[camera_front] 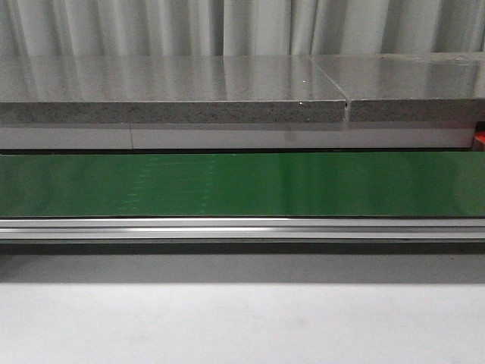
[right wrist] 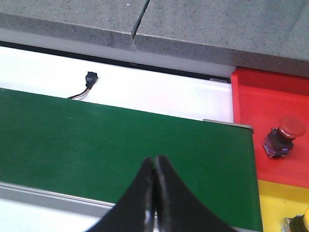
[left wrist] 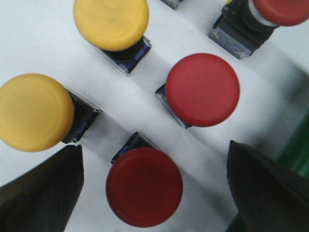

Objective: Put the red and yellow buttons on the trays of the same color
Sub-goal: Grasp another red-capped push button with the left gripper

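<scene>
In the left wrist view my left gripper [left wrist: 154, 193] is open just above a white surface, its dark fingers [left wrist: 41, 193] on either side of a red button [left wrist: 144, 187]. Beyond it stand another red button [left wrist: 203, 90], a third red one [left wrist: 280, 9] and two yellow buttons [left wrist: 34, 112] [left wrist: 111, 22]. In the right wrist view my right gripper [right wrist: 154, 162] is shut and empty over the green belt [right wrist: 96, 145]. A red tray [right wrist: 270, 101] holds one red button [right wrist: 285, 135]; the yellow tray [right wrist: 280, 205] lies beside it, with a yellow button [right wrist: 304, 220] at the frame edge.
The front view shows only the green conveyor belt [camera_front: 242, 183], its metal rail [camera_front: 242, 227], a grey slab [camera_front: 174, 91] behind it and white table in front. A small black connector with a wire [right wrist: 90, 79] lies on the white strip past the belt.
</scene>
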You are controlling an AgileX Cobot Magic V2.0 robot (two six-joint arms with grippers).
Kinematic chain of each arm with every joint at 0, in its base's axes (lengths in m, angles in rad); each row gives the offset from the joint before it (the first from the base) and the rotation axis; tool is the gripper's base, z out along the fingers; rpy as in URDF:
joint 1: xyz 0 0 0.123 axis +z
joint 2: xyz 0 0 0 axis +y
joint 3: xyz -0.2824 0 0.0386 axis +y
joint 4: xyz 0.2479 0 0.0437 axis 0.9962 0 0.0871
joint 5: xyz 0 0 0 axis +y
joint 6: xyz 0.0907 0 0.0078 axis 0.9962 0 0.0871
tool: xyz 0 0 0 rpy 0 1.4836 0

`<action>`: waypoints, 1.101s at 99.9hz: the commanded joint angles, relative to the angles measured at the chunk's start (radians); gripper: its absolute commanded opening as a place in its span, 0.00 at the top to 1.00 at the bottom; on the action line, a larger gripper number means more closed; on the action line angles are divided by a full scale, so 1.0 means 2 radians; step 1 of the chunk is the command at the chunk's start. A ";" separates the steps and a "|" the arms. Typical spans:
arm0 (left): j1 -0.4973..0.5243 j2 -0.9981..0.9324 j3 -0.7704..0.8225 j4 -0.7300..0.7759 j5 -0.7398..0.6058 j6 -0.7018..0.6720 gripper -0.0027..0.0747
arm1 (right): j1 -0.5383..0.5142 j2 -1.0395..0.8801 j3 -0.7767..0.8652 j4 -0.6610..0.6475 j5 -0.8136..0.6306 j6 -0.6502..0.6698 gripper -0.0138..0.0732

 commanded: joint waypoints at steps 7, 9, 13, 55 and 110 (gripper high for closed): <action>0.002 -0.004 -0.015 -0.003 -0.012 0.000 0.19 | -0.001 -0.002 -0.013 0.005 -0.035 -0.004 0.92; 0.002 -0.003 -0.015 -0.003 -0.012 0.000 0.19 | -0.001 -0.002 -0.013 0.005 -0.035 -0.004 0.92; 0.002 -0.001 -0.015 -0.003 -0.012 0.000 0.19 | -0.001 -0.002 -0.013 0.005 -0.035 -0.004 0.92; 0.002 0.016 -0.015 -0.010 -0.007 0.000 0.55 | -0.001 -0.002 -0.013 0.005 -0.035 -0.004 0.92; -0.004 -0.109 -0.017 -0.019 0.029 0.010 0.99 | -0.001 -0.002 -0.013 0.005 -0.035 -0.004 0.92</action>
